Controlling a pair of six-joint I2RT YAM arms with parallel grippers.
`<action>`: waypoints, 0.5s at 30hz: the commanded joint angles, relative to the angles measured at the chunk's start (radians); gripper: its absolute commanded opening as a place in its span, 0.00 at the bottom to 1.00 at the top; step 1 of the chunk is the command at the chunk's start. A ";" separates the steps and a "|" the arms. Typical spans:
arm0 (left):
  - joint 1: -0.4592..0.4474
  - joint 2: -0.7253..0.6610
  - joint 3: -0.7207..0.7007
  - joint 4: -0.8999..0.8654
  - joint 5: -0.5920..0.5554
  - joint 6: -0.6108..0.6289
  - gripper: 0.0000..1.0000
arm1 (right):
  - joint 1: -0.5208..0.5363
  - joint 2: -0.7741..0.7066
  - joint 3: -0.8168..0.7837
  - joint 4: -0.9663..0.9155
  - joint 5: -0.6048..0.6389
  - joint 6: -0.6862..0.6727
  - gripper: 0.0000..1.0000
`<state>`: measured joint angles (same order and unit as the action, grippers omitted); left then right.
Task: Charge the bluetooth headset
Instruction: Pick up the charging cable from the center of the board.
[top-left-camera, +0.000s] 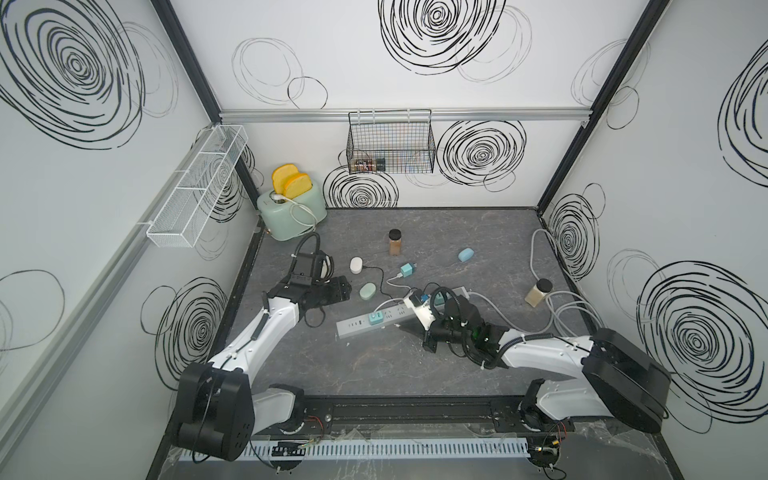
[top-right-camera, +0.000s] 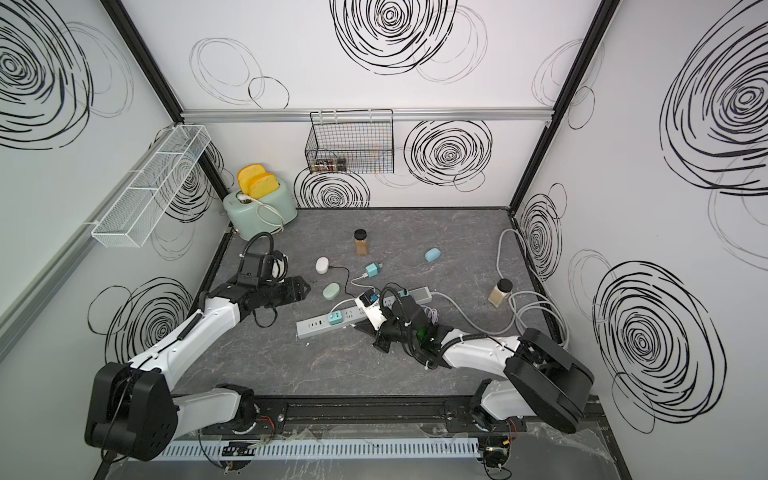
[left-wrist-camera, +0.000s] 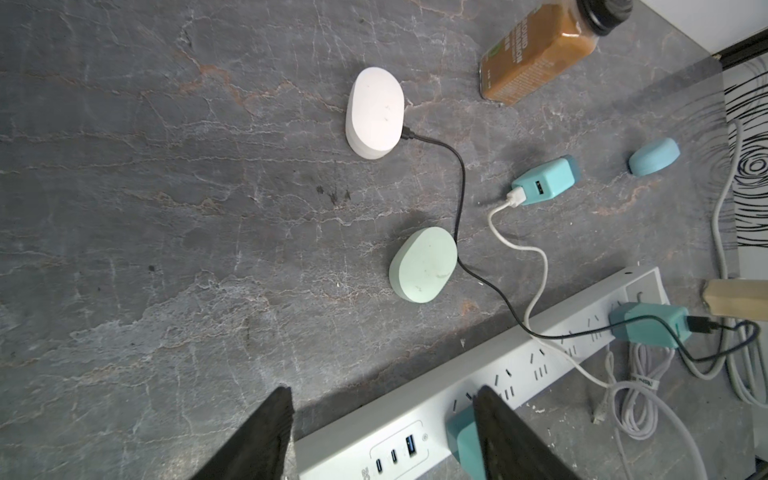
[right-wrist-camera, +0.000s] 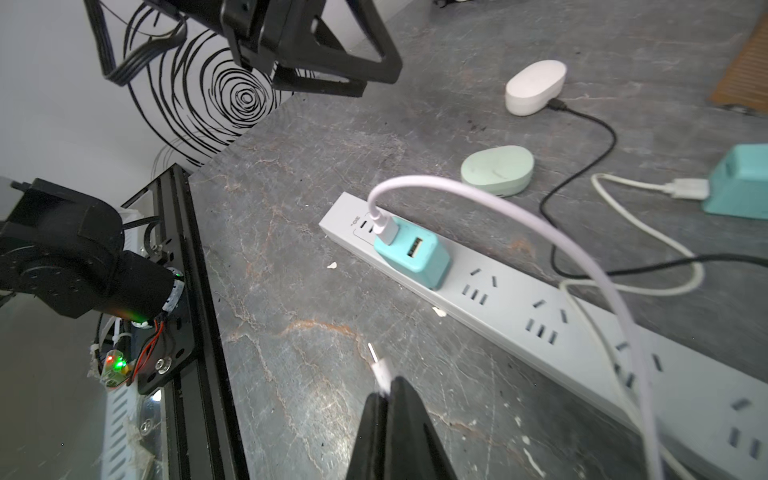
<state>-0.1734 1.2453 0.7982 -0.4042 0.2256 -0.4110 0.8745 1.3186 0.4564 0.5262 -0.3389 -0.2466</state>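
A white earbud case (left-wrist-camera: 374, 112) has a black cable plugged in. A mint case (left-wrist-camera: 424, 264) and a blue case (left-wrist-camera: 654, 156) lie loose; which one is the bluetooth headset I cannot tell. A teal charger (right-wrist-camera: 411, 249) sits in the white power strip (right-wrist-camera: 519, 316), and a pale cable (right-wrist-camera: 540, 224) arcs from it. My right gripper (right-wrist-camera: 388, 388) is shut on that cable's small plug (right-wrist-camera: 379, 368), just above the table in front of the strip (top-left-camera: 365, 322). My left gripper (left-wrist-camera: 384, 390) hangs open over the strip's USB end, left of the mint case (top-left-camera: 368, 291).
A second teal charger (left-wrist-camera: 648, 324) on the strip feeds the black cable. A loose teal charger (top-left-camera: 407, 271) lies behind the strip. Two spice jars (top-left-camera: 395, 242) (top-left-camera: 538, 291) stand on the table. Grey cord coils (top-left-camera: 573, 307) lie right, and a toaster (top-left-camera: 291, 208) stands back left.
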 joint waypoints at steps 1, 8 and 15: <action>-0.018 0.008 0.053 -0.005 -0.030 0.040 0.72 | -0.042 -0.097 -0.036 0.006 -0.005 0.108 0.00; -0.052 0.233 0.221 -0.115 -0.107 0.131 0.69 | -0.121 -0.178 0.021 -0.108 0.011 0.208 0.00; -0.204 0.450 0.381 -0.166 -0.249 0.278 0.70 | -0.157 -0.203 -0.020 -0.083 -0.055 0.225 0.00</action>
<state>-0.3298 1.6627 1.1179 -0.5137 0.0605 -0.2604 0.7326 1.1339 0.4522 0.4473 -0.3481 -0.0502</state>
